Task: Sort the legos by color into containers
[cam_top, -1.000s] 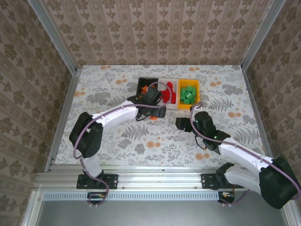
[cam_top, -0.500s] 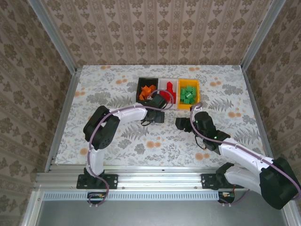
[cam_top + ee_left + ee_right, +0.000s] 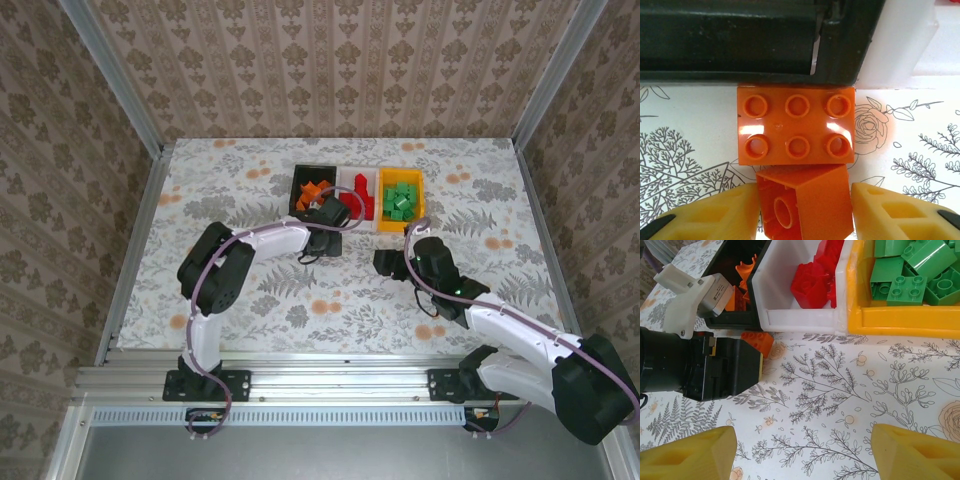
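Note:
On the table against the black bin's [image 3: 730,45] front wall lies a flat orange six-stud brick [image 3: 796,130]. A second orange brick [image 3: 805,205] lies tipped on its side against it, hollow underside showing. My left gripper [image 3: 805,210] straddles this tipped brick, open; the left finger touches it and a thin gap remains at the right finger. From above, the left gripper [image 3: 322,240] is just in front of the black bin [image 3: 313,168]. The white bin [image 3: 800,317] holds red bricks [image 3: 812,277] and the yellow bin [image 3: 900,322] green bricks [image 3: 900,285]. My right gripper [image 3: 805,450] hovers open over bare table.
The three bins stand in a row at the back centre, touching each other. The left arm's black wrist body [image 3: 715,367] lies low over the table between the right gripper [image 3: 385,262] and the black bin. Patterned walls enclose the table on three sides.
The left gripper has drawn back from the black bin's near edge and come down to the table in front of it, around the tipped orange brick. The right arm has not moved.

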You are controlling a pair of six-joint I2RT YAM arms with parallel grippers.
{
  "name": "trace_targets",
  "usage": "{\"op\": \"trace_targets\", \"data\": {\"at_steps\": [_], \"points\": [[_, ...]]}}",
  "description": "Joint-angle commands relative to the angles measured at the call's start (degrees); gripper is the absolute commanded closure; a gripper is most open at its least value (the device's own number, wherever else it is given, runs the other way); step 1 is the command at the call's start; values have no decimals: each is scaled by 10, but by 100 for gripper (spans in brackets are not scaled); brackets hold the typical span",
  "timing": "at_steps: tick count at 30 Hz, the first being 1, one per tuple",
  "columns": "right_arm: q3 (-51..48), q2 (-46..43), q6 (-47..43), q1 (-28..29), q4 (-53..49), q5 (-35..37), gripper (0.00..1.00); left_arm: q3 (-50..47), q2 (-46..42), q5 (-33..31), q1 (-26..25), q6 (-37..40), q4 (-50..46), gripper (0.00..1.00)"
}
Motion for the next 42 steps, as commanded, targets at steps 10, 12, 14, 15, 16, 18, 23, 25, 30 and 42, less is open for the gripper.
{"op": "trace_targets", "data": {"at_steps": [10,12,14,15,16,18,23,25,30,42], "points": [[0,-5,-10,7,-1,15,28,0,-41,-4,-11,13,-17,53],[0,-5,-10,8,-2,15,28,6,-52,-8,-14,18,-24,53],[0,-5,-10,9,-2,15,28,11,-64,-14,-14,25,-29,53],[0,-5,-10,9,-2,15,28,16,-69,-20,-13,31,-32,52],[0,-5,-10,9,-2,15,28,21,-73,-27,-11,36,-36,52],[0,-6,-10,10,-3,16,28,35,-75,-34,-2,51,-41,52],[0,-7,-10,10,-4,16,28,107,-54,-29,46,95,-58,52],[1,-7,-10,9,-5,16,28,148,-35,-20,64,116,-63,52],[0,-9,-12,11,-7,20,28,256,30,-6,103,151,-92,51],[1,-12,-16,11,-10,25,28,391,150,32,136,184,-114,48]]}}
